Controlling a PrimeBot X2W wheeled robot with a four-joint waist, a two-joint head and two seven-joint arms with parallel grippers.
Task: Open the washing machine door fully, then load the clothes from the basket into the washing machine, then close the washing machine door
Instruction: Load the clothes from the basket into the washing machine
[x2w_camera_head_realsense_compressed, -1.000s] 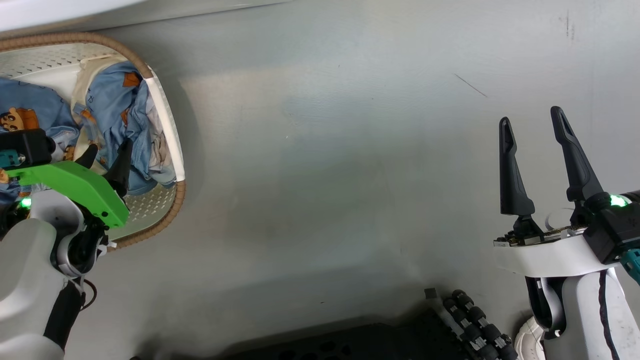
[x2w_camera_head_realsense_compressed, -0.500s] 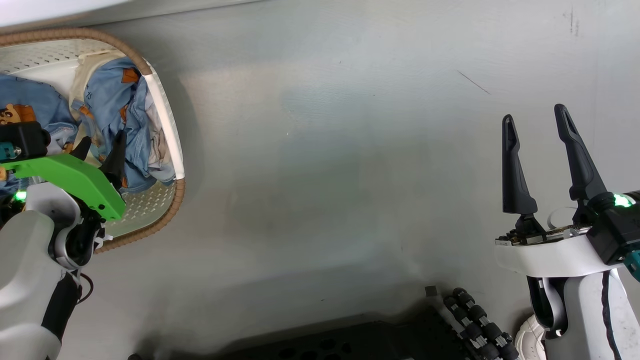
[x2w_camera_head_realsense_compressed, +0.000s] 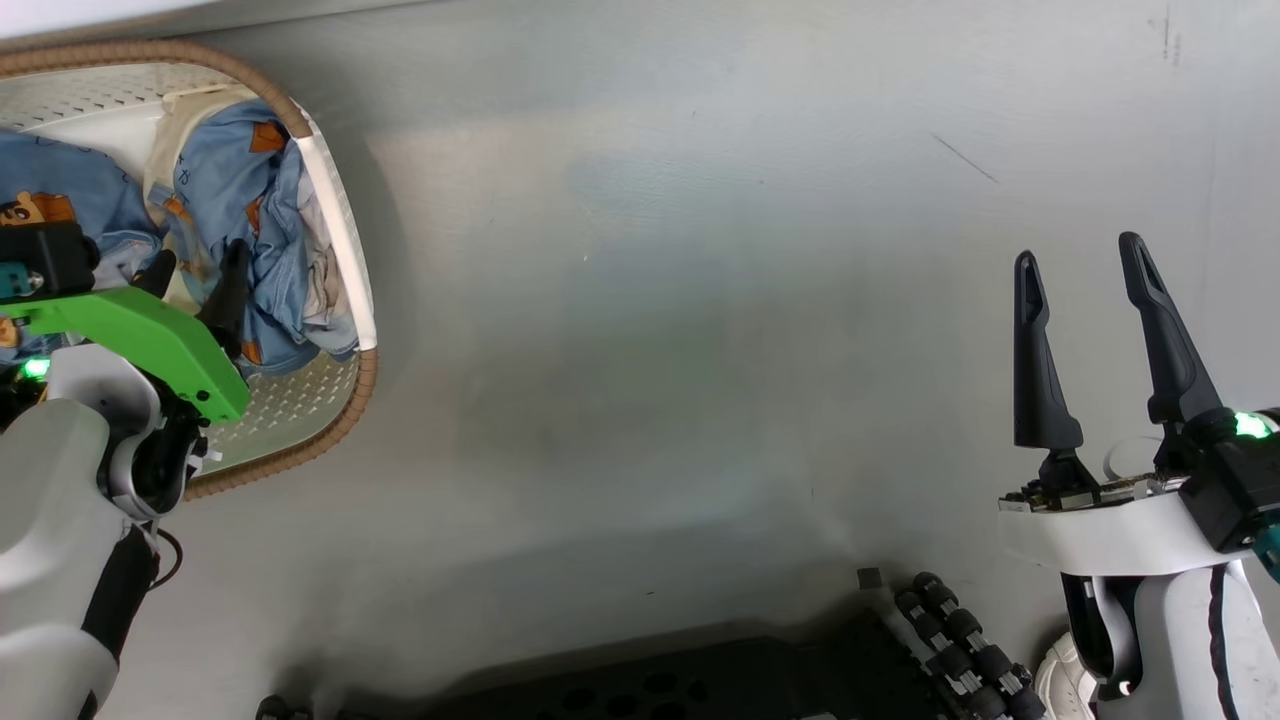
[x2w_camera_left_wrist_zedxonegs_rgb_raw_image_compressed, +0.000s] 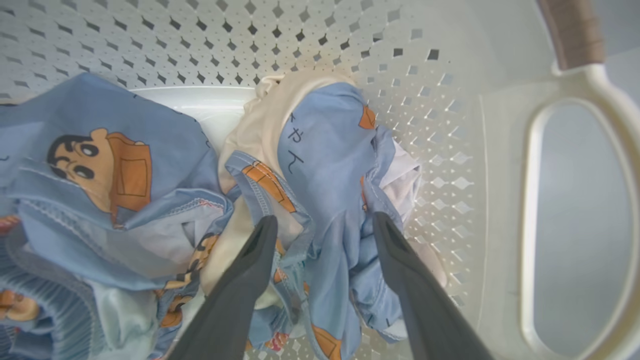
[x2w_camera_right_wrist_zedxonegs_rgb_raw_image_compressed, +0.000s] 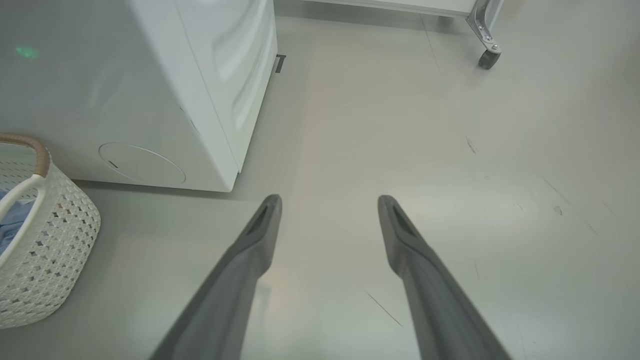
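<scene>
The cream perforated basket (x2w_camera_head_realsense_compressed: 335, 420) with a brown rim sits on the floor at the upper left. It holds the clothes (x2w_camera_head_realsense_compressed: 262, 195), light blue with orange cartoon prints and some cream cloth. My left gripper (x2w_camera_head_realsense_compressed: 198, 262) reaches down into it, open. In the left wrist view its fingers (x2w_camera_left_wrist_zedxonegs_rgb_raw_image_compressed: 250, 280) straddle a bunched blue fold of the clothes (x2w_camera_left_wrist_zedxonegs_rgb_raw_image_compressed: 330, 150), near the basket's wall (x2w_camera_left_wrist_zedxonegs_rgb_raw_image_compressed: 300, 40). My right gripper (x2w_camera_head_realsense_compressed: 1080, 255) hangs open over bare floor, nothing between its fingers. The right wrist view has my right gripper (x2w_camera_right_wrist_zedxonegs_rgb_raw_image_compressed: 327, 205), the washing machine (x2w_camera_right_wrist_zedxonegs_rgb_raw_image_compressed: 150, 90) and the basket (x2w_camera_right_wrist_zedxonegs_rgb_raw_image_compressed: 45, 250). The washing machine door is out of view.
My black base with its rollers (x2w_camera_head_realsense_compressed: 950, 640) lies along the bottom edge. A wheeled white frame's caster (x2w_camera_right_wrist_zedxonegs_rgb_raw_image_compressed: 487, 57) stands far off beyond the washer. Grey floor (x2w_camera_head_realsense_compressed: 700, 300) stretches between the basket and my right arm.
The head view has shifted slightly. My left gripper has reached a little farther into the basket over the clothes. Both grippers stay open.
</scene>
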